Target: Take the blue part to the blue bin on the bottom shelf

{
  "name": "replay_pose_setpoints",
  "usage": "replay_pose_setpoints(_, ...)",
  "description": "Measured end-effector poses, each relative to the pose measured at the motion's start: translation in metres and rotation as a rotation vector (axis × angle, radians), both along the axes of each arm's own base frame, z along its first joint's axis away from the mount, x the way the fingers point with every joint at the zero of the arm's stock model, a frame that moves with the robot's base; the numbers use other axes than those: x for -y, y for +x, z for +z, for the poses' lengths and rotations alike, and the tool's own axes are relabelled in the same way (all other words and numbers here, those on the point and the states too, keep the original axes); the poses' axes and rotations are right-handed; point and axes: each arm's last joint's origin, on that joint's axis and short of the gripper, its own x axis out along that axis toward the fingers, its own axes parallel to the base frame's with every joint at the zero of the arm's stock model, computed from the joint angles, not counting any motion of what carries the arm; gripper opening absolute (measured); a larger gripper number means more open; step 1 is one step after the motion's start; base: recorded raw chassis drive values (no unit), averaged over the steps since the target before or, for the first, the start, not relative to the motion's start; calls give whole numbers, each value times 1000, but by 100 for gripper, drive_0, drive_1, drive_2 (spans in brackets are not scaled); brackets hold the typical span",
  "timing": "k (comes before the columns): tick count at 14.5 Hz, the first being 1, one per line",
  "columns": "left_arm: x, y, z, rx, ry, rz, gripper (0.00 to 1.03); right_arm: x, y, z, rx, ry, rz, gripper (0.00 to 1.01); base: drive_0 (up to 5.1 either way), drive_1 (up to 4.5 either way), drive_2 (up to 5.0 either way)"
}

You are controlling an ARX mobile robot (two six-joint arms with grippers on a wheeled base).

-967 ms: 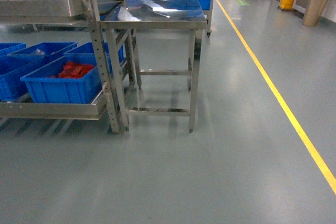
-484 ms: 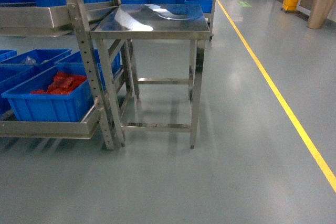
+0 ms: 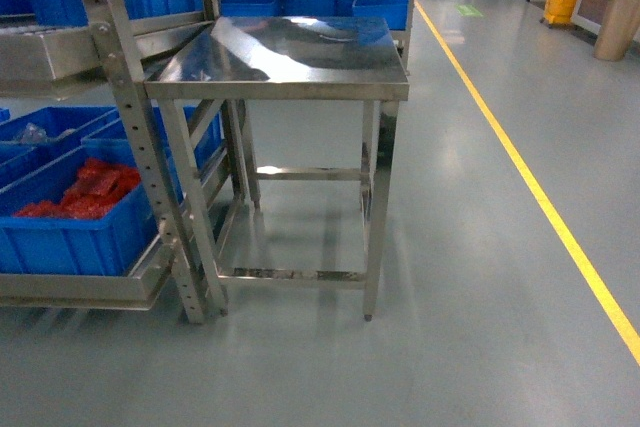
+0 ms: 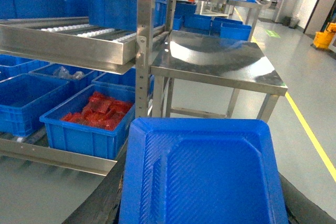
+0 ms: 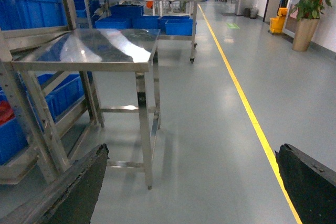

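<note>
While the base is facing the steel worktop (image 3: pixel 290 52), left fingers (image 4: pixel 202 174) are holding the blue part (image 4: pixel 210 166); right fingers (image 5: pixel 194 182) are standing wide, empty. Bottom shelf (image 3: pixel 75 287) is lying lower left; its upright (image 3: pixel 150 157) is risking a snag on any swing in.

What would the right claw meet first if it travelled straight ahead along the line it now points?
Probably nothing nearby: the right claw points at open floor beside the steel table. Depth is unclear, but the way looks free.
</note>
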Motion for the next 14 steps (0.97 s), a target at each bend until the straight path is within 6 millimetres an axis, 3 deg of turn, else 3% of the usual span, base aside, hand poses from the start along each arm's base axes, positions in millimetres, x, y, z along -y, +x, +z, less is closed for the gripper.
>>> replay_pose_setpoints(14,0,0,0,-5,1,-1,43,0,0,0,-1,0,0,98,8,417,-401)
